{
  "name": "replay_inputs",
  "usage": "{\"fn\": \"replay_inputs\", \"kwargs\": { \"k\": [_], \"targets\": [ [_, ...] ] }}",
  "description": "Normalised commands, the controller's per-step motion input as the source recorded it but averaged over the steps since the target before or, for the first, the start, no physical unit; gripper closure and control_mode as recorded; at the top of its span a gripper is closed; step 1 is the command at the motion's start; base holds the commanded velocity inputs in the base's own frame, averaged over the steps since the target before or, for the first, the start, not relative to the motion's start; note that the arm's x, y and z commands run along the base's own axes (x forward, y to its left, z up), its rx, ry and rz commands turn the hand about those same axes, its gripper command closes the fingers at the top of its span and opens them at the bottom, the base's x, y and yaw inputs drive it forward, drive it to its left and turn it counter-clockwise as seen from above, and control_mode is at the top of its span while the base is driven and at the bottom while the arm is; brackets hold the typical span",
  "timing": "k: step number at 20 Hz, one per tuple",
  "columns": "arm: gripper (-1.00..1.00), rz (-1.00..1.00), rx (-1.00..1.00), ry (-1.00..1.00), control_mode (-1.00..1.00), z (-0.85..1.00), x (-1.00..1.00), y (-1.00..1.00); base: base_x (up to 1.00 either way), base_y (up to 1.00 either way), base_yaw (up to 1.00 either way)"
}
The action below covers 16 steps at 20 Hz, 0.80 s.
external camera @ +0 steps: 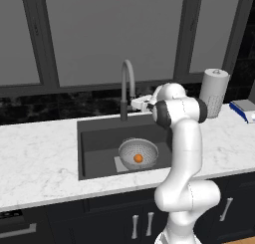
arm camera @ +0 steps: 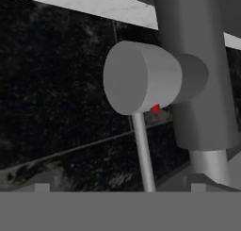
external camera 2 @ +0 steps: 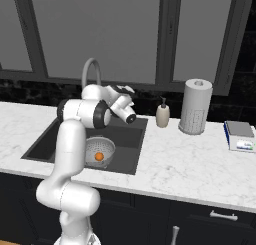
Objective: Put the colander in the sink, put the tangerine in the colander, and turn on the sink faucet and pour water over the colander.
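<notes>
Left base view puts the white arm nearest, rising from the lower right and bending over the front rim of the sink [external camera: 92, 138], a dark basin set in a marble counter [external camera: 35, 158]. Inside the basin sits the colander [external camera: 138, 153], upright on the lighter square at the bottom, and the tangerine [external camera: 138, 159] lies in its bowl — orange against the perforated metal. Beyond the colander, at the back edge of the sink, stands the sink faucet [external camera: 127, 83], its arched spout curving toward the basin. The gripper [external camera: 135, 104] is held up beside the faucet's stem, just right of it, well above the colander; its jaws stand wide apart and hold nothing.

From the hand view, the faucet's round handle body [arm camera: 141, 79] is close in front, with a thin lever [arm camera: 142, 152] hanging from it and a small red mark at its underside.

Farther along the counter in the right base view are a soap dispenser [external camera 2: 162, 114], a paper towel roll [external camera 2: 195, 106] and a small scale [external camera 2: 240, 135] — then dark backsplash and tall windows behind.
</notes>
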Motion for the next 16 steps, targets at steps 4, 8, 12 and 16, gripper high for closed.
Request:
{"fn": "replay_inputs", "kwargs": {
  "k": [4,8,12,16],
  "targets": [
    [-1.0,-0.08,0.01,0.0,-1.0,-0.05,0.07,0.0,0.0,0.0,0.0],
    [1.0,-0.08,0.0,0.0,-1.0,-0.05,0.1,0.0,0.0,0.0,0.0],
    [1.0,-0.08,0.04,0.0,-1.0,-0.01,0.12,-0.13,0.0,0.0,0.0],
    [1.0,-0.08,0.11,0.0,-1.0,0.0,0.08,-0.42,0.0,0.0,0.0]
  ]
}}
